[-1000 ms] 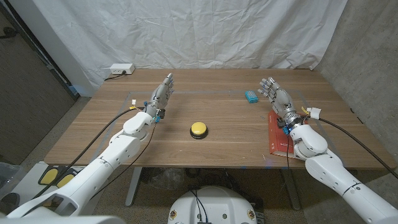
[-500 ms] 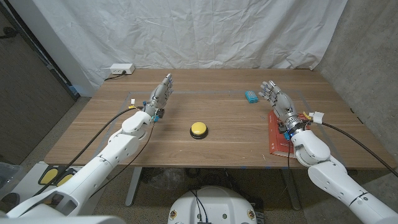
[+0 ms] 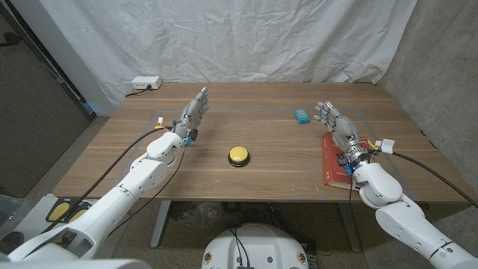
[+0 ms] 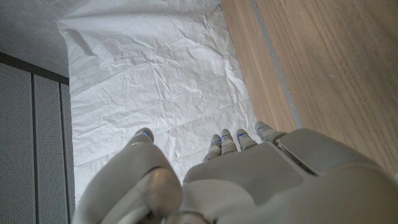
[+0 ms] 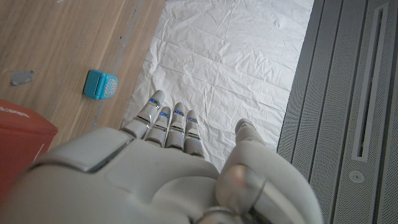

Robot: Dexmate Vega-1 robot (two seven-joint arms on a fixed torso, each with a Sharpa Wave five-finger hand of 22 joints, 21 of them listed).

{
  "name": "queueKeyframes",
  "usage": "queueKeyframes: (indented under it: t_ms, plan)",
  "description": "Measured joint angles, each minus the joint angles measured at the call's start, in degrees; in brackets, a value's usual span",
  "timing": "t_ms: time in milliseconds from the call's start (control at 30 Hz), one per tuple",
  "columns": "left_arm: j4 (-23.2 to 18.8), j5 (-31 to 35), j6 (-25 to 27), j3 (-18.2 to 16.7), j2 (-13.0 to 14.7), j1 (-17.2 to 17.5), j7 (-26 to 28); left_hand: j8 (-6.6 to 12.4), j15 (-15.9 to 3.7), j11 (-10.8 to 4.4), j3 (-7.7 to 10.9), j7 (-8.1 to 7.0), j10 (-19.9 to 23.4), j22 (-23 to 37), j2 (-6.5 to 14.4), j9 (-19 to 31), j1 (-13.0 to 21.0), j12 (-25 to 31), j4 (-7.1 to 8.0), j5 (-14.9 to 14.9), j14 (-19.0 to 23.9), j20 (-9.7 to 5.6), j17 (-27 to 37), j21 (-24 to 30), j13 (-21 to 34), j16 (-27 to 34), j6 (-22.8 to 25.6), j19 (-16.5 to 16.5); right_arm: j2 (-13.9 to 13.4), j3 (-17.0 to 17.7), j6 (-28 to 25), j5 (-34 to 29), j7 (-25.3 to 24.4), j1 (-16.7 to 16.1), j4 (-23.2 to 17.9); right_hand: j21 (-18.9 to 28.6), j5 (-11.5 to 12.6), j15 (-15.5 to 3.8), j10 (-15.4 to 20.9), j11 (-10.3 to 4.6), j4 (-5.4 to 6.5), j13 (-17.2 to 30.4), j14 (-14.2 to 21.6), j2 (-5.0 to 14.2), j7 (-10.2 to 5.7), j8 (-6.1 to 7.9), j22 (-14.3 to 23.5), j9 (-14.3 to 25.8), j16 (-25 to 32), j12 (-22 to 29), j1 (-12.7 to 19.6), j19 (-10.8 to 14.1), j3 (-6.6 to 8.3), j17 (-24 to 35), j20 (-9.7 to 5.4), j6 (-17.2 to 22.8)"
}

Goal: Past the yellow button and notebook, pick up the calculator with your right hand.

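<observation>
While the right hand (image 3: 337,125) hovers empty, fingers spread, over the red notebook (image 3: 334,161), a careless reach could knock the small teal calculator (image 3: 302,116) away; left hand (image 3: 194,113) open too.

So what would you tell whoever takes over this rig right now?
Left robot hand: open, holding nothing, on the table's left side.
Right robot hand: open, holding nothing, above the far end of the red notebook.
The blue calculator lies untouched on the table, just past the right hand and towards the middle. The yellow button sits mid-table.
Done: nothing grasped yet.
Left: reach to the calculator with the right hand, grip and lift it.
</observation>
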Motion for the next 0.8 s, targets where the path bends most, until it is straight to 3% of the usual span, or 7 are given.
queueKeyframes:
  t_ms: [800]
  plan:
    - [-2.76,0.99,4.13,1.14,1.46,-0.76,0.79,0.0,0.0,0.0,-0.14,0.0,0.0,0.29,0.23,-0.01,0.23,0.0,-0.14,0.0,0.0,0.0,0.0,-0.42,0.0,0.0,0.0,0.0,-0.98,5.02,2.44,-2.03,-0.58,-8.58,-3.83,-0.4,0.0,-0.34,0.3,-0.31,-0.22,0.0,1.37,0.0,-0.19,0.0,0.27,-0.01,0.0,0.0,0.6,0.75,0.23,0.29,0.06,0.64]
